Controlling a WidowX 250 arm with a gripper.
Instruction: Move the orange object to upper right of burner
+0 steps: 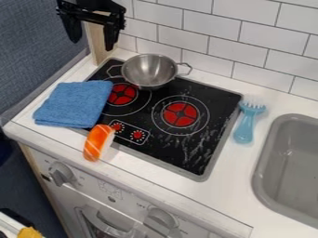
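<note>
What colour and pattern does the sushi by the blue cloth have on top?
In the camera view, the sushi's top is orange with pale stripes.

Pot [149,71] sits at stove's [220,104] rear, cloth [74,103] over its left edge, sushi [98,143] before cloth, brush [247,125] between stove and sink [273,139].

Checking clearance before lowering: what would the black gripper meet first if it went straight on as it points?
Pointing down, the gripper would probably meet the folded blue cloth; depth is unclear.
</note>
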